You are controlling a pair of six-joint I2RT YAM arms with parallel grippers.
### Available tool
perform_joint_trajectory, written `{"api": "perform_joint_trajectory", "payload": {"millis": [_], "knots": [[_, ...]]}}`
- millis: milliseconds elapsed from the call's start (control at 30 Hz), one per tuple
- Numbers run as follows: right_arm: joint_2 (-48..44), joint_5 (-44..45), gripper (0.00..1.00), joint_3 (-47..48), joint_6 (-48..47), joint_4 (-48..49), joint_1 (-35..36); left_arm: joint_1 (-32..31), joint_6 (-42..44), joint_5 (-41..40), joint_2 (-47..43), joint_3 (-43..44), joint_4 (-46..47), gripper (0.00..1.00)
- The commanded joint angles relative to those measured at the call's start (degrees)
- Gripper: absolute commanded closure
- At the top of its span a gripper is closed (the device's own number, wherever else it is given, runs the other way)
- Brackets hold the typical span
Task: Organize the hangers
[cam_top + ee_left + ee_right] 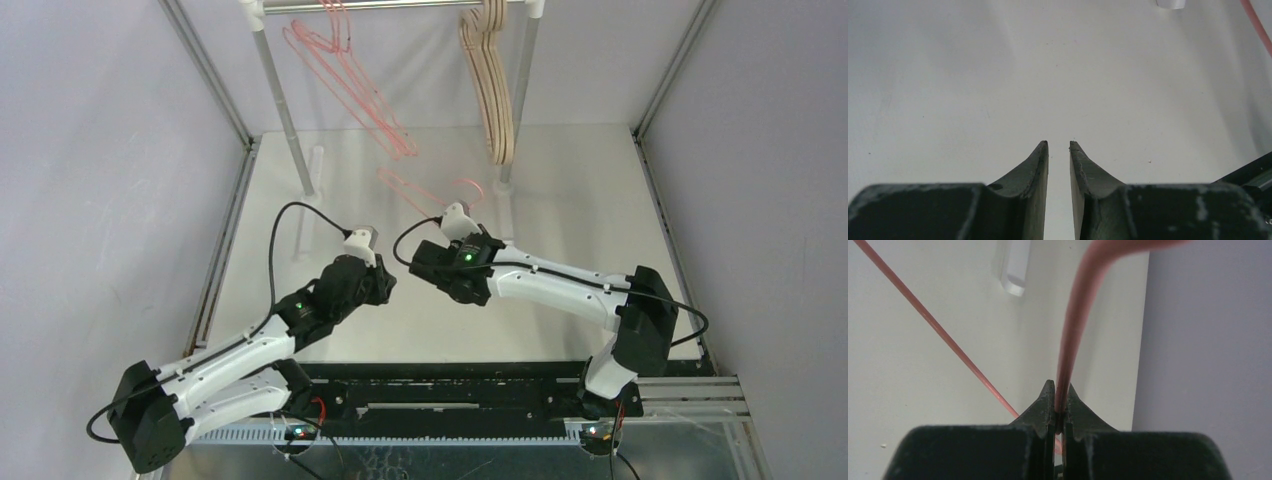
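Pink wire hanger, perhaps its hook, pinched in right claw near rail foot; left claw narrow.

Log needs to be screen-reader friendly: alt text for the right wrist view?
The right gripper is shut on a thin pink-red wire hanger, the wire rising from it and bending right at the top. Another pink-red wire stretch crosses diagonally at left over the white table; a lilac wall fills the right.
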Motion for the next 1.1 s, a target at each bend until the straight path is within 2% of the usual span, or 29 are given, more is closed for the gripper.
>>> {"api": "perform_joint_trajectory", "payload": {"millis": [0, 200, 433, 667, 767, 933, 1067], "knots": [[-3.1, 3.5, 1.0, 0.1, 6.2, -6.8, 0.6, 0.2, 0.9, -0.3, -0.3, 0.4, 1.1, 0.74], [0.8, 7.9, 1.0, 1.4, 17.0, -21.8, 0.8, 0.3, 0.9, -0.3, -0.7, 0.2, 1.1, 0.74], [3.3, 8.7, 1.0, 4.2, 17.2, -22.3, -0.1, 0.3, 0.9, 0.6, -1.1, -0.2, 1.6, 0.74], [8.1, 13.2, 1.0, 16.9, 13.0, -21.5, -3.7, 0.2, 0.9, 0.2, -3.1, -1.1, 1.1, 0.74], [8.7, 13.6, 1.0, 21.1, 3.8, -13.3, -6.0, 0.3, 1.1, -0.1, -4.1, -1.2, 0.5, 0.74], [6.8, 11.4, 1.0, 22.1, -14.7, 6.2, -9.6, 0.3, 1.4, -1.0, -6.3, -1.2, -0.7, 0.73], [7.8, 10.3, 1.0, 24.8, -24.3, 15.4, -11.5, 0.3, 1.8, -1.8, -7.8, -0.9, -2.5, 0.73]]}}
